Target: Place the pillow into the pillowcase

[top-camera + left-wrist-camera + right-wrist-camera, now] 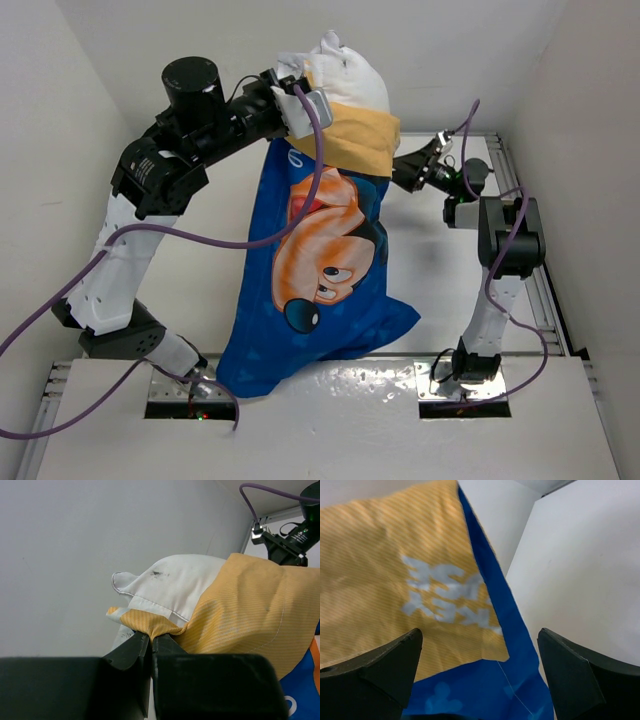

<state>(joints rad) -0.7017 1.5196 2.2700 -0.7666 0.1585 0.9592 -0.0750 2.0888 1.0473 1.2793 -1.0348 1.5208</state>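
My left gripper point(300, 100) is raised high and shut on the orange-yellow rim of the pillowcase point(320, 290). The case hangs down from it, blue mouse-print side facing up, its bottom resting on the table. The white pillow point(345, 70) sticks out of the top of the case above the folded-back orange cuff point(362, 135). In the left wrist view the jaws point(151, 634) pinch a bunch of orange fabric point(250, 615), with the pillow point(170, 585) right behind. My right gripper point(415, 165) is open, just right of the cuff. In its own view point(479, 645) it faces the orange cuff point(380, 580) and blue cloth point(485, 690), holding nothing.
White walls close the space at the back and both sides. A metal rail point(535, 260) runs along the table's right side. A purple cable point(200, 240) loops from the left arm across the hanging case. The right arm's base point(470, 365) stands near the case's bottom right corner.
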